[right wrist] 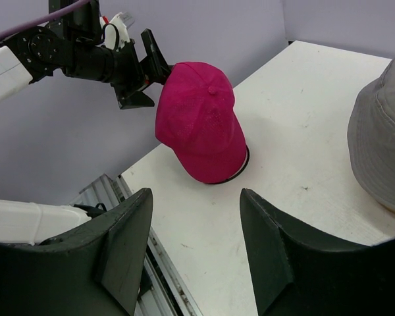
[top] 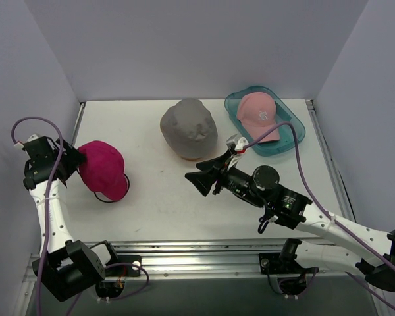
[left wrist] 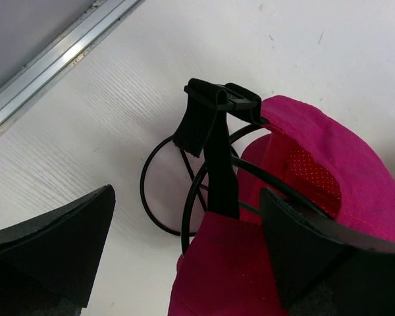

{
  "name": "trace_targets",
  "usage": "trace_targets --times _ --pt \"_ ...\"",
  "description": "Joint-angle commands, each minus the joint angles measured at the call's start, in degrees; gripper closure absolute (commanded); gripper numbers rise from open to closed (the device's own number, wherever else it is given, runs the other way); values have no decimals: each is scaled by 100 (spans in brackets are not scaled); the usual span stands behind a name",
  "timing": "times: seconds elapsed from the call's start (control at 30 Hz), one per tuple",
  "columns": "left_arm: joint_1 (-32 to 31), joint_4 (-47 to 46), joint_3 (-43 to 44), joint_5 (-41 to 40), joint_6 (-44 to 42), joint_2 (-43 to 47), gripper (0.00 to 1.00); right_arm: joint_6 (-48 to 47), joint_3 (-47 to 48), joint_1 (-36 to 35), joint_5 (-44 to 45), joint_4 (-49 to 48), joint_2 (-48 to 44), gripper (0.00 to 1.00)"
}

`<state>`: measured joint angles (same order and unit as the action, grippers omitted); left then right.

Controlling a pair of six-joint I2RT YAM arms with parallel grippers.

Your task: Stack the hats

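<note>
The magenta cap (top: 104, 168) sits on a black wire stand (left wrist: 164, 197) at the table's left. My left gripper (top: 72, 161) is at the cap's back, open wide. The cap's rear fabric (left wrist: 250, 263) lies between its fingers, and the right finger (left wrist: 316, 250) is close against it. The grey bucket hat (top: 189, 128) stands at the back centre with an orange-brown edge showing under it. The pale pink cap (top: 258, 114) lies in a teal tray (top: 296, 131). My right gripper (top: 199, 179) hovers mid-table, open and holding nothing (right wrist: 196, 230), pointing toward the magenta cap (right wrist: 201, 122).
Purple walls close in the table on the left, back and right. A metal rail (top: 204, 253) runs along the near edge and another (left wrist: 59, 59) along the left side. The grey hat (right wrist: 382, 151) stands farther back than my right gripper.
</note>
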<state>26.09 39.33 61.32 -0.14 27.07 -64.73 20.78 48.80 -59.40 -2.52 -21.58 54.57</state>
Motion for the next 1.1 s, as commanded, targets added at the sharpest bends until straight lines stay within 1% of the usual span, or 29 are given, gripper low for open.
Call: trace_targets --times 0.0,0.13,0.17,0.23,0.37,0.43,0.5,0.6,0.73,0.8,0.9,0.97,1.07 --pt "-42 -443 -164 348 184 39 0 -47 -10 -46 182 -180 -122 48" --pt "-349 -637 -384 173 334 -83 0 -56 -10 -54 191 -180 -69 48" --pt "-576 -672 -427 16 351 -127 0 -56 -10 -46 200 -171 -60 48" --pt "-823 -681 -419 -301 395 -232 0 -65 -10 -46 217 -162 -69 48" --pt "-1114 -795 -419 -408 553 -330 0 -82 -37 -54 235 -144 -104 48" --pt "-1377 -795 -402 -608 615 -382 0 -91 -45 -55 235 -144 -113 48" --pt "-1483 -795 -410 -706 641 -435 0 -91 -63 -46 235 -171 -95 48" --pt "-1562 -892 -506 -776 651 -567 0 -100 -54 -46 235 -162 -60 48" --pt "-1633 -910 -577 -909 589 -699 3 -109 -54 -54 235 -136 -51 48" --pt "-1624 -805 -542 -944 545 -716 4 -109 -63 -54 402 -162 -51 48" --pt "-1537 -752 -463 -769 545 -629 4 -117 -54 -55 411 -153 -25 48" --pt "-1466 -690 -314 -497 554 -585 4 -118 -46 -46 411 -136 -7 48" --pt "-1440 -523 -16 -312 475 -497 4 -118 -54 -46 428 -144 -7 48"
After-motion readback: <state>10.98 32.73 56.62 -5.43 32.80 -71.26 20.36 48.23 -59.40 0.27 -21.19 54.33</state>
